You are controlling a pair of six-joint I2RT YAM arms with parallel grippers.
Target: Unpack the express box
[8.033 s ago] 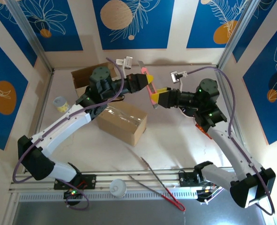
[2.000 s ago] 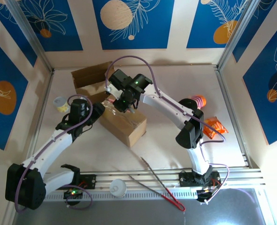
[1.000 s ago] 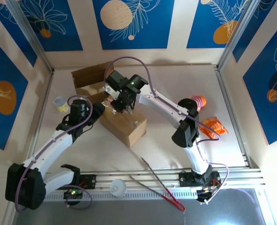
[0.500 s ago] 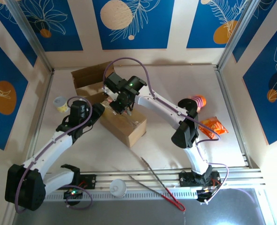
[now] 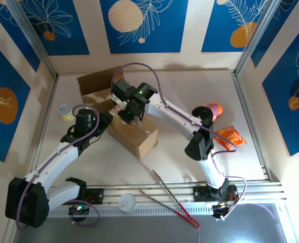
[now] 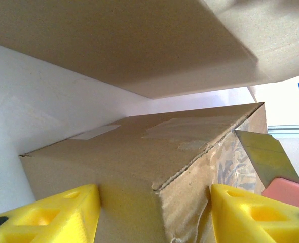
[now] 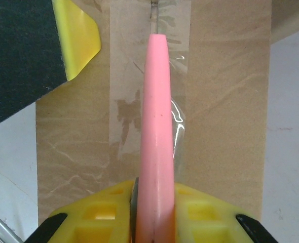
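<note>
The express box (image 5: 135,134) is a brown carton sealed with clear tape (image 7: 124,101), lying mid-table. My left gripper (image 5: 109,121) straddles its near-left corner (image 6: 157,190), one yellow finger pressed against each side. My right gripper (image 5: 129,113) hangs over the box top, shut on a pink utility knife (image 7: 157,126). The knife runs along the tape seam, its steel blade (image 6: 268,157) pointing down at the box's top edge. The left gripper's yellow finger (image 7: 81,40) shows just beside the tape.
An open empty carton (image 5: 96,83) stands behind the box at the back left, with a small cup (image 5: 64,111) near the left wall. A striped orange cup (image 5: 215,108) and an orange snack bag (image 5: 229,135) lie right. Tongs (image 5: 172,197) and a white cup (image 5: 127,203) sit by the front rail.
Over the last second the right gripper and knife have crept slightly back and left along the box top. The left gripper has stayed on the corner.
</note>
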